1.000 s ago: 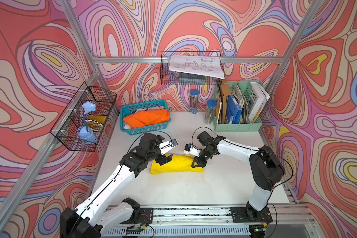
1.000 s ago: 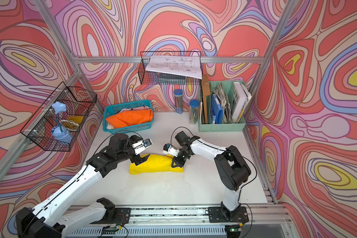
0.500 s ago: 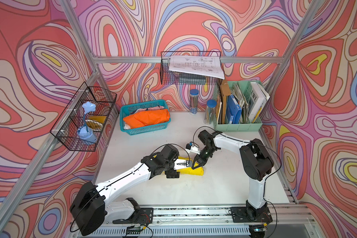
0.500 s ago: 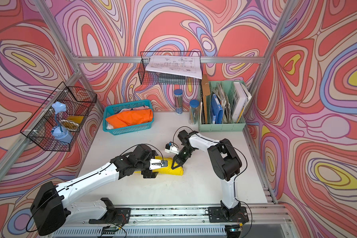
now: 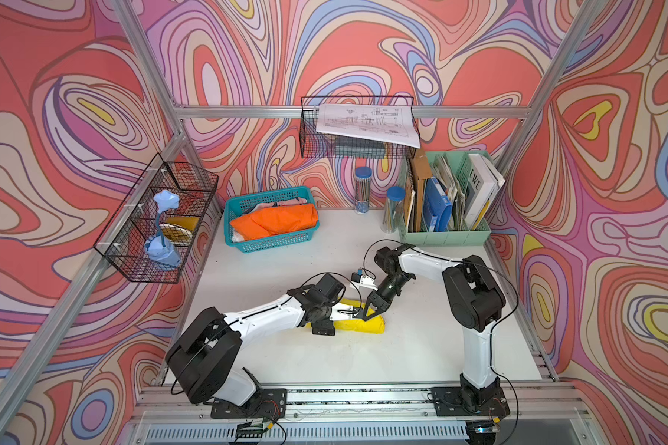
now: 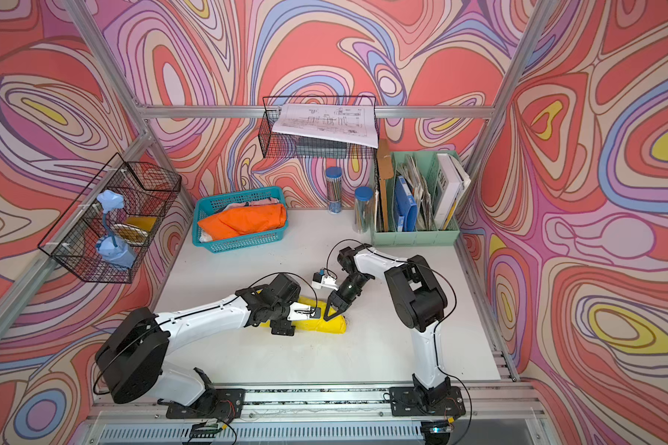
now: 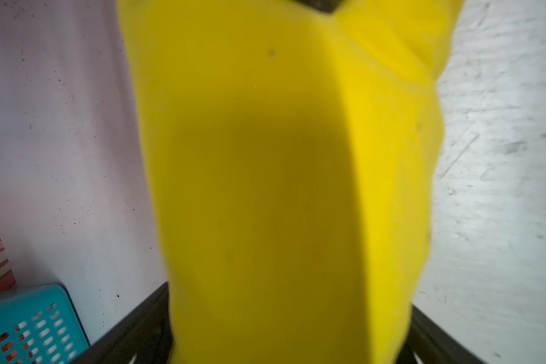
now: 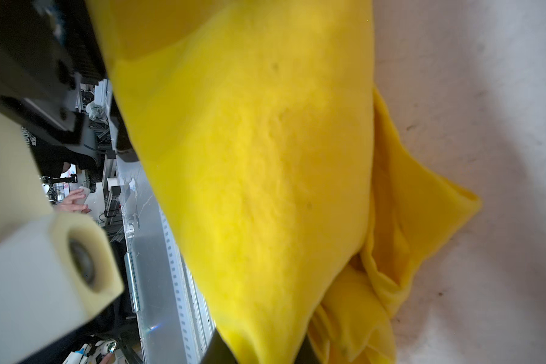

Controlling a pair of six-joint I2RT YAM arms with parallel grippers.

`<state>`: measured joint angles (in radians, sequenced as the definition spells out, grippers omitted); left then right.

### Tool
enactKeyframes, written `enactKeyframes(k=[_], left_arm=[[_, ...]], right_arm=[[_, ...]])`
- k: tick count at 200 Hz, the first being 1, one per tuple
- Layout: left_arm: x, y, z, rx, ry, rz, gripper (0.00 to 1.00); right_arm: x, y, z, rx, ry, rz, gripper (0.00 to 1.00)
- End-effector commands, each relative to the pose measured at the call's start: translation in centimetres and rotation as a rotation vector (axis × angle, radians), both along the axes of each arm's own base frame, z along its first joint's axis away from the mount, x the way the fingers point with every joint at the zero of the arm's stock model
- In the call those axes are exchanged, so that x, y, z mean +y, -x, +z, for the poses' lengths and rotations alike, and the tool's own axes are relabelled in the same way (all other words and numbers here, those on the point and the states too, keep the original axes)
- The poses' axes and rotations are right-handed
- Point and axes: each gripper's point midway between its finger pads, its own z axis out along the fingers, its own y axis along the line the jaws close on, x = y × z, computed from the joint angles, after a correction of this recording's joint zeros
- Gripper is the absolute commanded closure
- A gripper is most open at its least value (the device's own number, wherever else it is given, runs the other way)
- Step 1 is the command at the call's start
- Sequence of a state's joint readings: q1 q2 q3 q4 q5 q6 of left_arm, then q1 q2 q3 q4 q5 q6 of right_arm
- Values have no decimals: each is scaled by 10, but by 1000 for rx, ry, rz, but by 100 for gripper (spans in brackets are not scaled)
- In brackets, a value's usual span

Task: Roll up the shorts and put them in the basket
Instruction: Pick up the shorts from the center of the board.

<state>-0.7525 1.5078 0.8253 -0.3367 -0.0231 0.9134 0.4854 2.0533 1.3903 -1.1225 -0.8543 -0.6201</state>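
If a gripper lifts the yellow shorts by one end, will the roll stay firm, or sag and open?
Probably floppy: the shorts lie as a soft roll with loose folds spilling from one end, so it would likely sag and partly unroll. The smooth fabric may also slide easily on the table.

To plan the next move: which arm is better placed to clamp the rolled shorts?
Left, probably. The left gripper is open, one finger on each side of the shorts, so it need only close. The right gripper is shut on their fabric.
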Motion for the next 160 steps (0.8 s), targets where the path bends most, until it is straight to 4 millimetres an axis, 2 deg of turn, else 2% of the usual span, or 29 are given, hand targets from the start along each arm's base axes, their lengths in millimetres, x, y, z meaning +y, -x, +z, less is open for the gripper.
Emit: enactKeyframes(k=[1, 14, 24, 29, 36, 38, 42, 62, 68, 83, 95, 112, 113, 114, 115, 117, 119, 160], left_arm=[[-3, -13, 0, -34, 3, 10, 2], [0, -15, -3, -32, 12, 25, 2], [2, -14, -5, -21, 14, 30, 16], [3, -13, -5, -15, 12, 30, 30], [4, -12, -5, -15, 16, 31, 60], [3, -13, -4, -17, 18, 32, 73], [4, -13, -4, -23, 22, 36, 83], [6, -9, -1, 9, 15, 40, 93], [6, -6, -1, 25, 12, 41, 100], [7, -4, 1, 34, 16, 52, 100], [8, -3, 4, 39, 21, 61, 100], [8, -1, 10, 43, 35, 76, 100], [8, -1, 11, 43, 37, 77, 100], [9, 0, 11, 45, 36, 79, 100], [9, 0, 11, 47, 37, 79, 100], [9, 1, 11, 48, 37, 80, 100], [9, 1, 11, 50, 37, 81, 100], [14, 7, 3, 89, 12, 96, 100]], right_arm=[[-10, 8, -15, 38, 47, 19, 100], [-11, 8, -15, 35, 46, 14, 100], [-12, 5, -15, 33, 41, 1, 100], [-12, 5, -14, 33, 38, -4, 100], [-12, 3, -13, 30, 31, -14, 100], [-13, 2, -13, 30, 30, -17, 100], [-12, 1, -13, 29, 28, -24, 100], [-14, -6, -13, 27, 22, -61, 95], [-15, -7, -13, 28, 21, -68, 94], [-15, -11, -15, 30, 25, -85, 89], [-17, -17, -18, 14, 42, -113, 77], [-19, -28, -16, -21, 38, -164, 69], [-19, -29, -15, -24, 38, -167, 65], [-19, -30, -15, -25, 38, -172, 42], [-20, -30, -16, -26, 40, -176, 25], [-20, -32, -16, -30, 39, -182, 10], [-21, -34, -15, -34, 39, -190, 4], [-39, -60, -19, -61, 95, -325, 2]])
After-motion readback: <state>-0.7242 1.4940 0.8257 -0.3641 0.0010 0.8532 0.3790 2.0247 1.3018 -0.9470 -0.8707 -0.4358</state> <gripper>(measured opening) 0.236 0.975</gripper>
